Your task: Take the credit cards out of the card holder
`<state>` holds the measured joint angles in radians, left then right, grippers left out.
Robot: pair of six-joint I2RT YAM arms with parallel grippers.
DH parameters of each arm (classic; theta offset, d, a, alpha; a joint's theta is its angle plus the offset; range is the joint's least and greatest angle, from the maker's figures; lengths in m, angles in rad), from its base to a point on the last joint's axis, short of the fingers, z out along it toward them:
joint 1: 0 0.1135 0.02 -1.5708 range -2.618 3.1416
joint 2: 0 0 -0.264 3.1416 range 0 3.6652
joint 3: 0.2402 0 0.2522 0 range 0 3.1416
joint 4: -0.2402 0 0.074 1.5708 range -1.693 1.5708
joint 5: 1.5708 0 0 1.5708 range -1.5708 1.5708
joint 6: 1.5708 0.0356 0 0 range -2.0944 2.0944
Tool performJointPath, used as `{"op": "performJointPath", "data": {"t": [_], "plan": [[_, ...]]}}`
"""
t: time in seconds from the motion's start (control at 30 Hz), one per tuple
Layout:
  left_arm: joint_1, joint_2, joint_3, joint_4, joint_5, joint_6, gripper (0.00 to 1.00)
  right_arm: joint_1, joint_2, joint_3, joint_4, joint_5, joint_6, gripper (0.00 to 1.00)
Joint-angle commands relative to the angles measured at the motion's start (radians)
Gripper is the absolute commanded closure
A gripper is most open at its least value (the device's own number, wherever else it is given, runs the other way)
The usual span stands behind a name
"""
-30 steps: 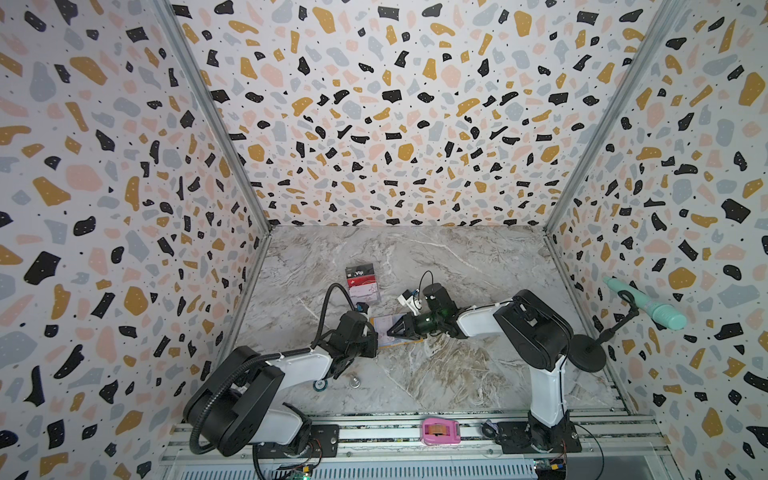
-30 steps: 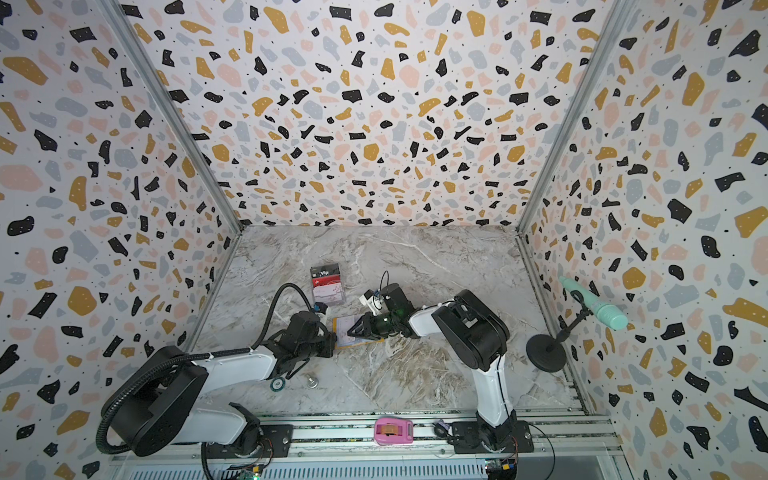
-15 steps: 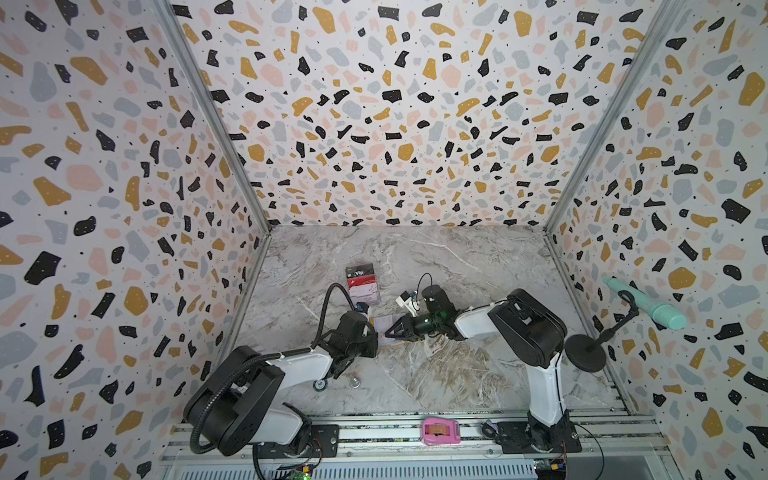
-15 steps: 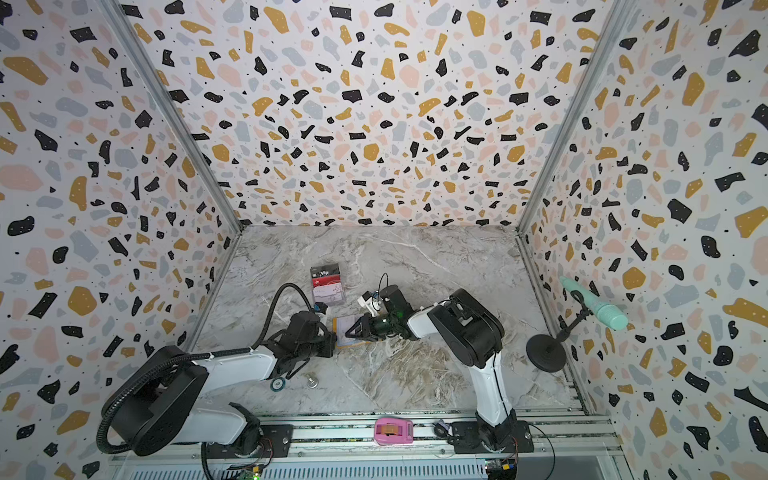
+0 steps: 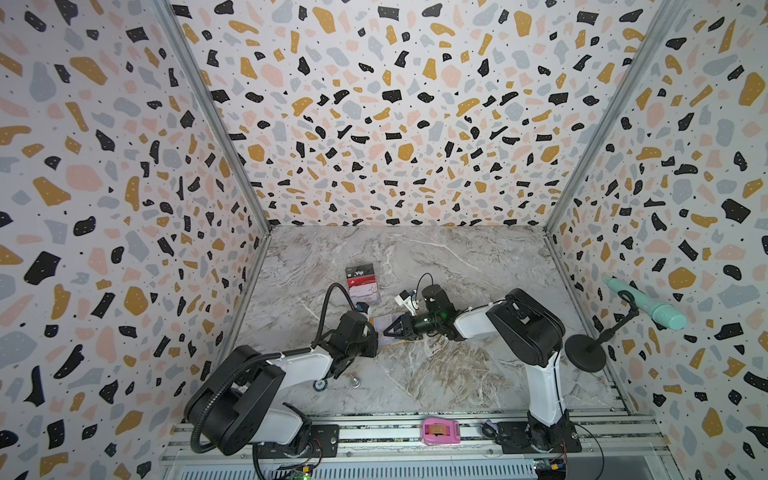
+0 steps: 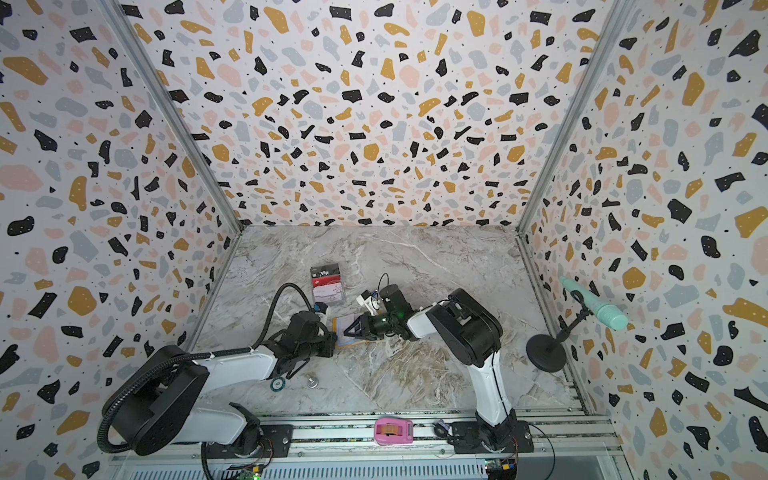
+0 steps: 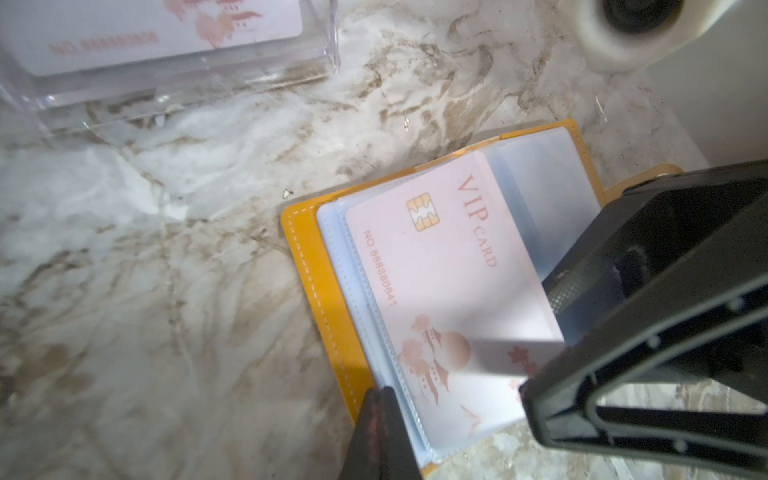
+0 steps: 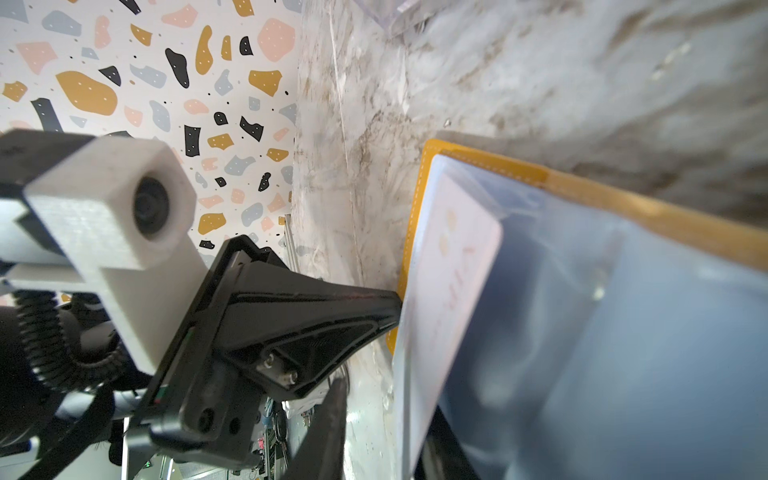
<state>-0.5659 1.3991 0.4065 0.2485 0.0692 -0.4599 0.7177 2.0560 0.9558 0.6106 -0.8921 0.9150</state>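
Where both top views give only a sliver of the mustard-yellow card holder (image 5: 384,323) between the two arms, the left wrist view shows it open flat on the marble desk (image 7: 166,291), with a white VIP card (image 7: 440,282) among its clear bluish sleeves. Near it, a clear acrylic stand (image 5: 365,286) carries a dark red VIP card (image 5: 360,274) and a white one. A pink tape dispenser (image 5: 440,432) sits on the front rail. The left fingers (image 8: 353,307), closed, press their tip on the holder's yellow edge. The right fingers (image 7: 559,293) overlap the card's edge by its floral print and hide it; whether they grip it cannot be told.
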Motion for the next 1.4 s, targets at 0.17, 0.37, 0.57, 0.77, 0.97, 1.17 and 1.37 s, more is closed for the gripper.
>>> {"op": "performJointPath", "data": {"t": [0.17, 0.37, 0.57, 0.77, 0.97, 1.17, 1.37], "plan": [[0.004, 0.047, -0.032, -0.106, -0.002, -0.006, 1.0, -0.015, -0.082, -0.029, 0.035, -0.024, -0.024, 0.72], [0.003, 0.047, -0.032, -0.107, -0.002, -0.008, 1.0, -0.03, -0.107, -0.051, 0.036, -0.019, -0.034, 0.72], [0.003, 0.047, -0.032, -0.106, -0.003, -0.011, 1.0, -0.043, -0.123, -0.069, 0.037, -0.017, -0.041, 0.72], [0.003, 0.048, -0.029, -0.108, -0.003, -0.009, 1.0, -0.054, -0.129, -0.085, 0.037, -0.016, -0.046, 0.73], [0.003, 0.049, -0.025, -0.11, -0.002, -0.008, 1.0, -0.066, -0.138, -0.101, 0.037, -0.015, -0.053, 0.75], [0.004, 0.05, -0.023, -0.112, -0.002, -0.006, 1.0, -0.085, -0.147, -0.115, 0.038, -0.017, -0.056, 0.77], [0.003, 0.05, -0.023, -0.112, -0.002, -0.007, 1.0, -0.094, -0.155, -0.121, 0.038, -0.021, -0.058, 0.79]]}}
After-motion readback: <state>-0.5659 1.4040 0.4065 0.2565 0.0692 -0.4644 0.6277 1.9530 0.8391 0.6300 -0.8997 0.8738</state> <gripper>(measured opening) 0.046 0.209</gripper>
